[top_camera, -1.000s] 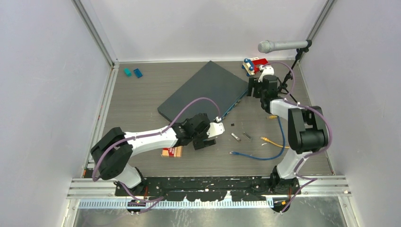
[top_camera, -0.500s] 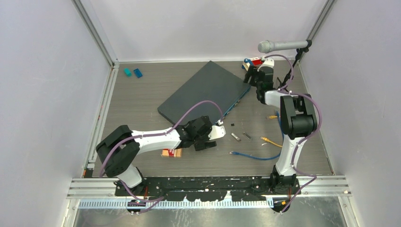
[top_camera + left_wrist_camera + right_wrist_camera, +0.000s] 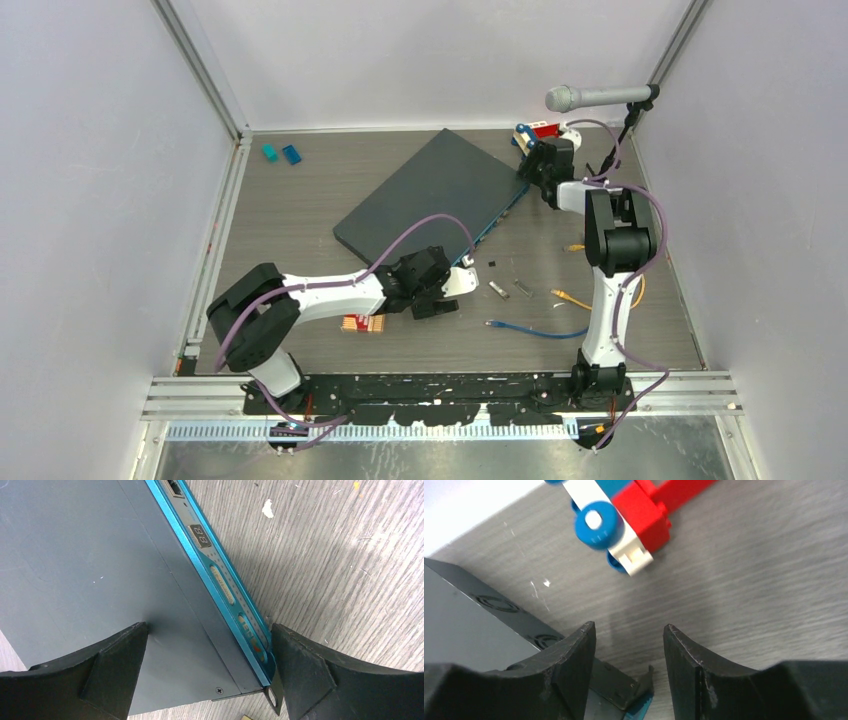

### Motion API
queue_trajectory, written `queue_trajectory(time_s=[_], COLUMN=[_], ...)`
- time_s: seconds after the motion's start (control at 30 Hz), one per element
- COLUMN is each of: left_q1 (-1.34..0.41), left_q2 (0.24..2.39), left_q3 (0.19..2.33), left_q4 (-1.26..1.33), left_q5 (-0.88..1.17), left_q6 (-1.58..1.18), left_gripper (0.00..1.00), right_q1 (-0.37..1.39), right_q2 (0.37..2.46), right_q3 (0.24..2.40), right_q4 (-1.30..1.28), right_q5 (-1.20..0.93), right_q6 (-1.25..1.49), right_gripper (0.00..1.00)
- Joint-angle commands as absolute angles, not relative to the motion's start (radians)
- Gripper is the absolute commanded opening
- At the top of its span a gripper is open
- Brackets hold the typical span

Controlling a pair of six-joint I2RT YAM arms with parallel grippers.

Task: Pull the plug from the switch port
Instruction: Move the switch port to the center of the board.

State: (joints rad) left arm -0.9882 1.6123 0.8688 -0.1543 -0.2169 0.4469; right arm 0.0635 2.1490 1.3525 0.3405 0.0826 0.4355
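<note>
The switch [image 3: 435, 190], a wide slate-grey box with a teal front edge [image 3: 220, 585], lies slantwise mid-table. My left gripper [image 3: 462, 274] [image 3: 208, 626] is open astride its near right corner: one finger [image 3: 112, 672] is over the grey top, the other [image 3: 312, 675] is beside the teal front and its mounting ear. My right gripper [image 3: 528, 172] [image 3: 629, 626] is open at the far right corner, whose black ear [image 3: 624, 682] sits between the fingers with gaps on both sides. One socket [image 3: 175, 486] shows empty. No plug in a port is visible.
A red, white and blue toy [image 3: 537, 132] [image 3: 624, 525] lies just beyond the right gripper. A microphone [image 3: 590, 97] on a stand hangs above the far right. A blue cable [image 3: 545, 332], a yellow-tipped cable [image 3: 572, 297], small metal pieces [image 3: 508, 288] and a red-yellow card [image 3: 363, 322] lie on the near table. Teal blocks [image 3: 280, 153] are far left.
My right arm has reached farther back and its gripper has come down at the switch's far right corner, jaws narrowing. My left gripper stayed at the near corner.
</note>
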Motion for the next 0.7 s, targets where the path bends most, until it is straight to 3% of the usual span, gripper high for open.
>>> queue_trajectory(time_s=[0.0,0.37,0.67], left_q1=[-0.969,-0.945,-0.894], left_q2=[1.635,1.599,1.515], left_q3=[0.872,0.816,0.753], left_q4=[-0.201,-0.206,-0.241], left_q5=[-0.318,-0.358,-0.352], left_q6=[0.492,0.518,0.503], left_gripper=[0.94,0.94,0.94], right_q1=[0.055,0.064,0.161], right_q2=[2.160,2.138,2.111], right_q3=[1.410,1.393,1.371], right_q4=[0.275,0.211,0.177], right_q5=[0.018,-0.209,-0.273], right_q6=[0.518,0.583,0.565], right_gripper=[0.54,0.32,0.24])
